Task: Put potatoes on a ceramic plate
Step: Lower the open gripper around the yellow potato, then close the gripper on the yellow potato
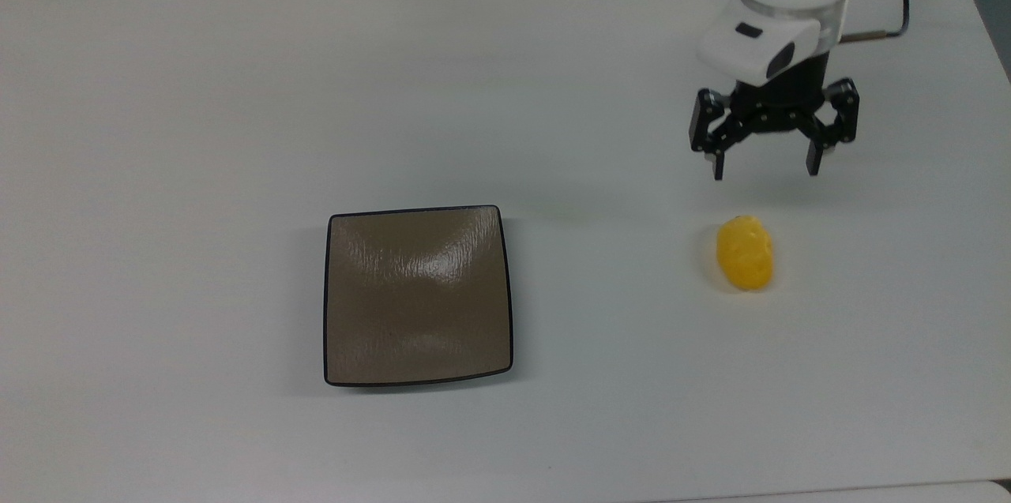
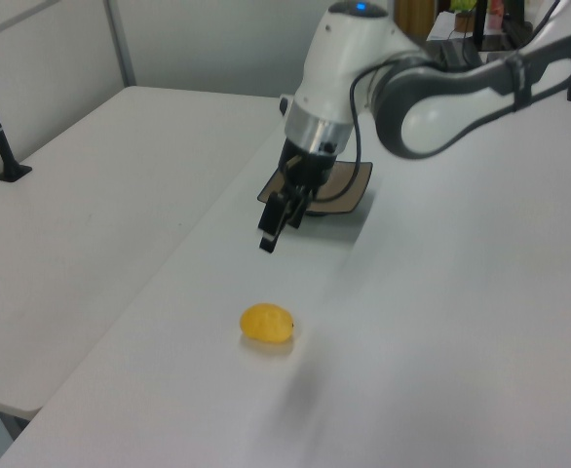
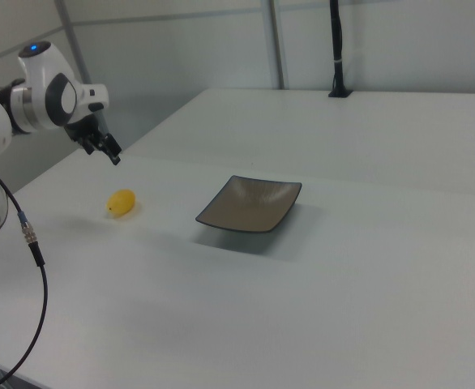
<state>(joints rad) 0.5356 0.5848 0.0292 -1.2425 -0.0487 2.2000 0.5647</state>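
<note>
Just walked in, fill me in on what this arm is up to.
The gripper hangs open above the white table, close to the yellow potato but not touching it. The potato lies on the table, well apart from the square brown ceramic plate, which has nothing on it. Nothing is grasped yet.

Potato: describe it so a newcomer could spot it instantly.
On the white table, look toward the top view's right, away from the square brown ceramic plate. Just below the open black gripper lies the potato, a small bright yellow oval, the one vivid colour on the tabletop.
</note>
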